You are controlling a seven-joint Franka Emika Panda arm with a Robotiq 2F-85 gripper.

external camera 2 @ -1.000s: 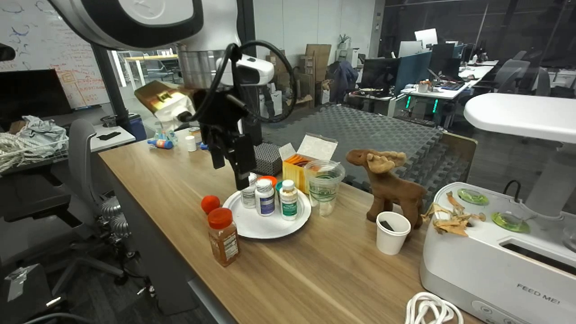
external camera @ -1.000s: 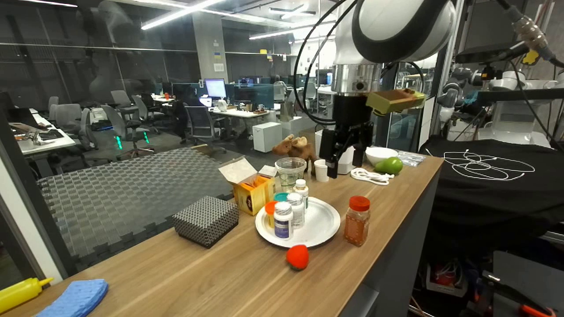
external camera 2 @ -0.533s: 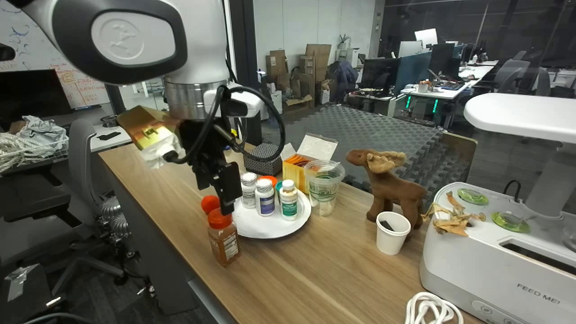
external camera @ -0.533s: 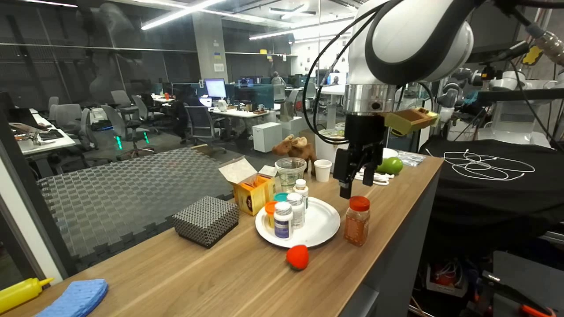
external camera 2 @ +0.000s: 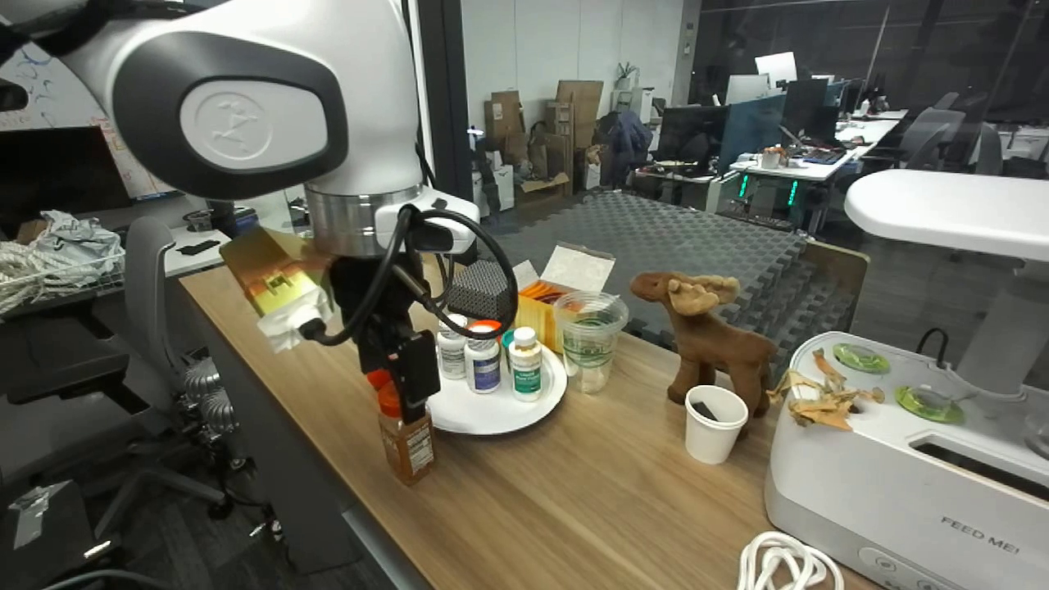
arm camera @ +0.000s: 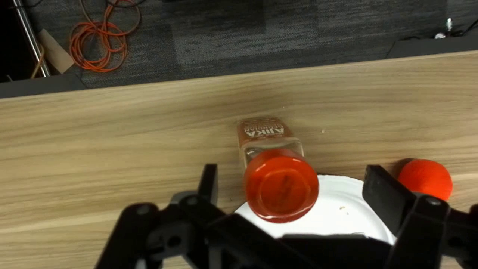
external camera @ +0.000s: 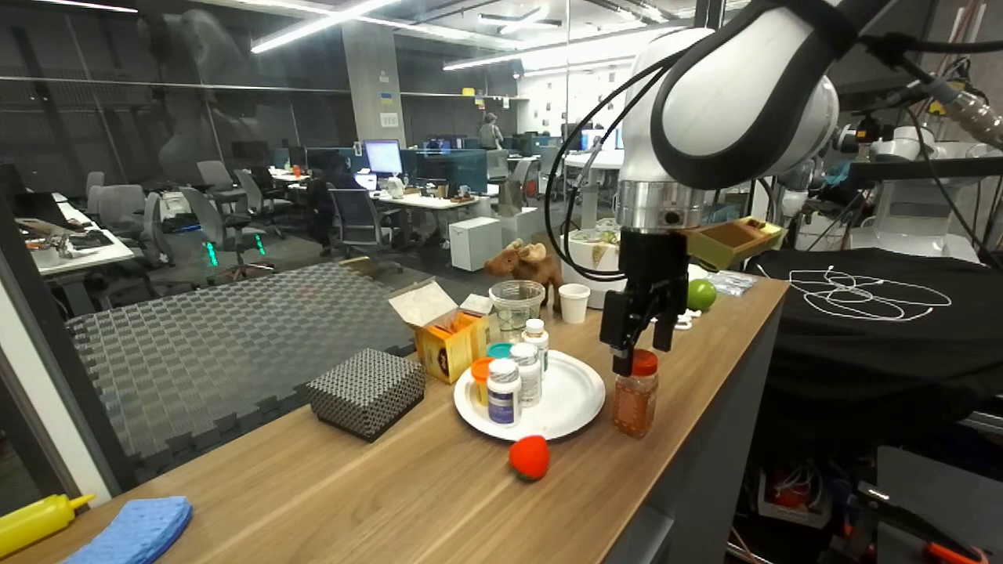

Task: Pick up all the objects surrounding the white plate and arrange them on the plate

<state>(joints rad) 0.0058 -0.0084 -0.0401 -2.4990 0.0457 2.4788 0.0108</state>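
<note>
In an exterior view, nearest, a blue sponge [external camera: 129, 533] lies at the lower left of the frame. Further in, just below centre, a small red-orange ball [external camera: 530, 456] sits on the wooden table [external camera: 368, 509], just outside the near rim of a white plate [external camera: 576, 399].

Right of centre, a red-lidded jar [external camera: 635, 409] stands upright beside the plate, unmoved. Above it is the change: over the last second the claw [external camera: 643, 352] has come down from higher in the frame and now straddles the jar's top. Its jaws are spread wide and grip nothing; at the middle of the wrist view, the red lid [arm camera: 282, 190] lies between them with a gap on either side. The jar is probably the next pick, leaving the ball after it.

The plate, at centre, carries three white-capped bottles [external camera: 504, 403], an orange-lidded container [external camera: 480, 372] and a teal-lidded container [external camera: 499, 350], so the task looks well along.

Behind the plate are an open yellow carton [external camera: 453, 352], a clear plastic cup [external camera: 517, 301] and a brown toy moose [external camera: 529, 266]; farthest, office desks [external camera: 423, 200].
</note>
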